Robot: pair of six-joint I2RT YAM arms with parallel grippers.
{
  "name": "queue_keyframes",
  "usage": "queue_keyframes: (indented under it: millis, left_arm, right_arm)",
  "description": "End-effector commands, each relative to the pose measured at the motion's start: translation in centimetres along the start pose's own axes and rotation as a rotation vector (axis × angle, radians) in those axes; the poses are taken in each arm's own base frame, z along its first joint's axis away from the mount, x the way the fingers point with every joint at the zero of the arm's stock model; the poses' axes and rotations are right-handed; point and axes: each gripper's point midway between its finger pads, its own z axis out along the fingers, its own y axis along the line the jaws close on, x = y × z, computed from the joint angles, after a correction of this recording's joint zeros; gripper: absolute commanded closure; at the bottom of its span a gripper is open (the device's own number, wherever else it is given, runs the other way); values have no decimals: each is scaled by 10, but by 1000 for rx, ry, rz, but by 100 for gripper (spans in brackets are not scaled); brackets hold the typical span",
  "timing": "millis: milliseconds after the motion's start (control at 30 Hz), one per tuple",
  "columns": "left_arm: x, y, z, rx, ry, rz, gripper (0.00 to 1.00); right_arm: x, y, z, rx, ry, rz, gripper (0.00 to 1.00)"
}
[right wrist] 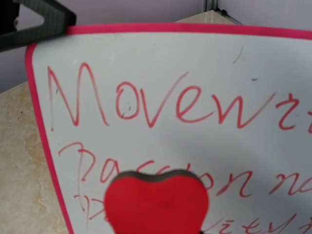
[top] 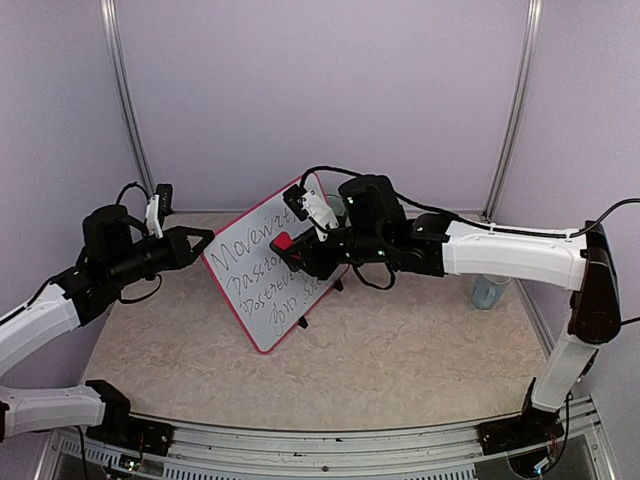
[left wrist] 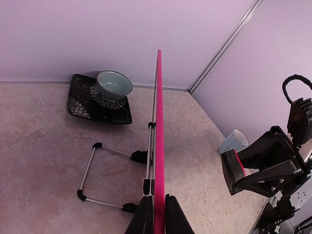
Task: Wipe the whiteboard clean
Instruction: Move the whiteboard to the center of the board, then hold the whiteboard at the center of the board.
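Note:
The whiteboard (top: 268,277) stands tilted on a wire stand (left wrist: 105,173), pink-framed and covered in red handwriting (right wrist: 161,102). My left gripper (left wrist: 158,217) is shut on the board's pink side edge (left wrist: 159,136), one finger on each face; from above, this gripper (top: 200,243) sits at the board's upper left. My right gripper (top: 292,250) is shut on a red heart-shaped eraser (right wrist: 157,202). The eraser (left wrist: 233,170) hangs in front of the written face, a short way off it, near the second line of writing.
A pale green bowl (left wrist: 114,84) rests on a black patterned plate (left wrist: 92,105) behind the board, near the back wall. A pale cup (top: 490,292) lies at the right side of the table. Metal corner posts (top: 515,110) flank the back.

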Motion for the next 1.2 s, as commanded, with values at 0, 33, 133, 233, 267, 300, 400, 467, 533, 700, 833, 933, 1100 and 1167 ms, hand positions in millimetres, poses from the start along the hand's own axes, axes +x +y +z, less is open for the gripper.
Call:
queue_keyframes:
  millis: [0,33,133,233,267,300,400,467,533,700,833,933,1100,1167]
  left_arm:
    - [2,1,-2,-45,-28,-27,85]
    - [3,1,-1,-48,-22,-19,82]
    - [-1,3,1,-72,-17,6,70]
    - [-9,4,3,-84,-24,37,67]
    - [-11,4,3,-84,-26,43,67]
    - [-13,4,4,-82,-27,45,67]
    - [-19,7,5,-63,-29,45,67]
    - [-19,7,5,-38,-24,44,68]
    - [-20,7,5,-14,-19,45,68]
    - [-17,3,4,23,-2,63,68]
    - [-14,-1,5,49,16,67,68]
    - [-11,-1,6,53,30,69,68]
    - [-9,0,7,56,36,76,72]
    - [-8,-1,6,62,32,76,75]
  right_arm:
    - [-5,0,2,-8,-5,-17,67]
    - [-7,0,3,0,-5,-22,67]
    - [-12,4,10,12,-11,-48,67]
    - [-17,13,18,0,-19,-64,68]
    - [-20,16,21,0,-24,-67,68]
    - [-23,17,23,3,-32,-67,68]
    - [-31,21,31,7,-47,-69,69]
    - [-33,24,37,14,-48,-76,69]
    - [-35,30,42,24,-52,-90,69]
    - [-38,45,54,56,-60,-104,68]
    - [-39,50,65,81,-60,-87,69]
    - [-43,51,69,90,-69,-65,69]
    - [-41,56,81,95,-63,-57,69]
    - [-40,57,85,95,-58,-55,69]
